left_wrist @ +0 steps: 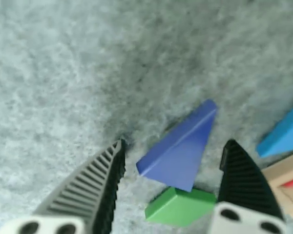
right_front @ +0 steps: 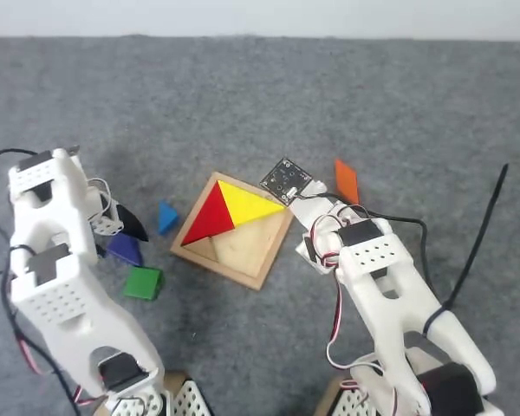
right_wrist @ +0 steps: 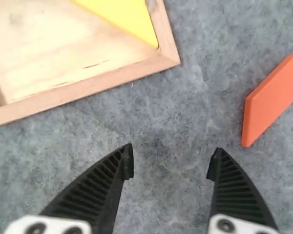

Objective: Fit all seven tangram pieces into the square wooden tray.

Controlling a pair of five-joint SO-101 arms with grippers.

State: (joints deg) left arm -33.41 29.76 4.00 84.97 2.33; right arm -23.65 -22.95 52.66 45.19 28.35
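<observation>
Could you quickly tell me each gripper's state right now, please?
Left gripper: open, straddling the dark blue triangle, not gripping it.
Right gripper: open, empty.

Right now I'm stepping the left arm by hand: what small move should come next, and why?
Probably lower the left arm's jaws and close them on the dark blue triangle. They stand open either side of it, it lies on the carpet beside the green block, and the tray has bare wood free.

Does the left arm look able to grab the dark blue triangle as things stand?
Probably yes. The left gripper is open, with the dark blue triangle lying between its fingers on the carpet. The green block lies close by the triangle's end and may get nudged.
</observation>
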